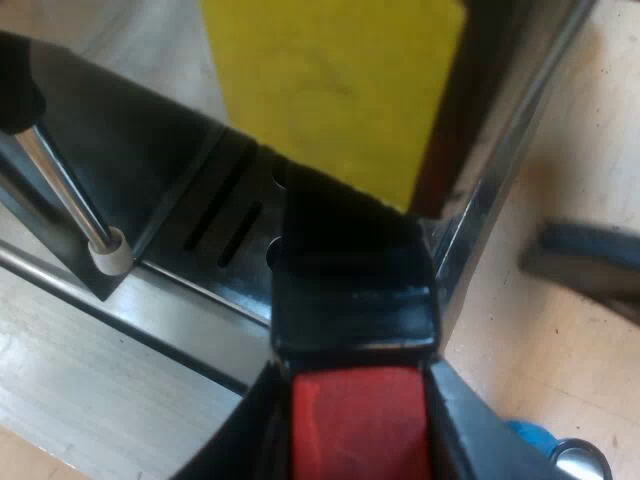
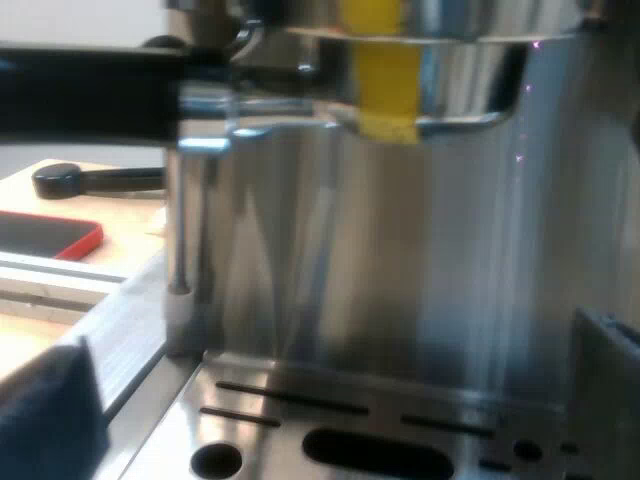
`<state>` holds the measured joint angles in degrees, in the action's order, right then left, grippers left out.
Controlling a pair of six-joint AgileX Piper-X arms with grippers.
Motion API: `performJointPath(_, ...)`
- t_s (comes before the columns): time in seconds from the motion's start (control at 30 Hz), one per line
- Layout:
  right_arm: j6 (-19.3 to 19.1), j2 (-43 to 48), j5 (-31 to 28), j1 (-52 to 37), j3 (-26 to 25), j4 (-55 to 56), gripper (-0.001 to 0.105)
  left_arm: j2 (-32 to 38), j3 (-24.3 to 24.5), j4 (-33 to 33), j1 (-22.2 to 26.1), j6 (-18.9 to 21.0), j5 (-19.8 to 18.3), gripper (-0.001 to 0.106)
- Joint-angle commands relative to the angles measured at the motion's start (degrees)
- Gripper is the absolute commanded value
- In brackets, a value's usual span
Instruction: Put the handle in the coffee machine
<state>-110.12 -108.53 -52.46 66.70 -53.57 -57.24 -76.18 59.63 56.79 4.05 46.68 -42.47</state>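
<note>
My left gripper (image 1: 360, 440) is shut on the holder's dark handle (image 1: 350, 290), its black fingers (image 1: 465, 420) pressed to both sides of the red end (image 1: 358, 415). The handle points at the espresso machine's brew head. From the right wrist view the black handle (image 2: 90, 95) runs level to the metal holder (image 2: 275, 110), which sits up under the machine's brew head (image 2: 430, 25), above the drip tray (image 2: 330, 420). My right gripper (image 2: 330, 400) hovers low over that tray, open, with nothing between its fingers (image 2: 45, 410).
The steam wand (image 1: 70, 190) with its pale tip hangs beside the tray, close to the handle's path. A yellow patch (image 1: 330, 80) shows on the machine's shiny front. On the wooden table lie a blue object (image 1: 535, 440), a flat red-edged item (image 2: 50, 235) and a black knob (image 2: 65, 180).
</note>
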Motion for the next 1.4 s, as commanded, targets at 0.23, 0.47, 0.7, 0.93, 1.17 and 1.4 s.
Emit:
performJointPath(0.23, -0.47, 0.03, 11.95, -6.44, 0.05, -0.35, 0.061, 1.52, 2.3, -5.93, -0.17, 0.58, -11.14, 0.0)
performJointPath(0.47, -0.22, -1.65, 12.96, -7.85, -1.07, -0.62, 0.06, 1.52, 2.3, -8.01, -0.17, -0.7, -11.02, 0.0)
performJointPath(0.7, -0.22, -6.33, 11.5, -8.26, -6.1, -0.83, 0.06, 1.52, 3.32, -8.21, -0.17, -0.7, -11.02, 0.0)
performJointPath(0.93, -0.22, -8.07, 9.26, -9.69, -10.2, -0.71, 0.052, 1.52, 3.63, -8.04, -0.17, -0.7, -11.02, 0.0)
performJointPath(1.17, -0.22, -8.07, 9.22, -10.24, -10.32, -0.85, 0.049, 1.52, 3.63, -7.95, -0.17, -0.7, -11.02, 0.0)
performJointPath(1.4, -0.22, -8.07, 9.22, -11.28, -12.21, -1.54, 0.049, 1.52, 3.63, -7.84, -0.17, -0.7, -11.02, 0.0)
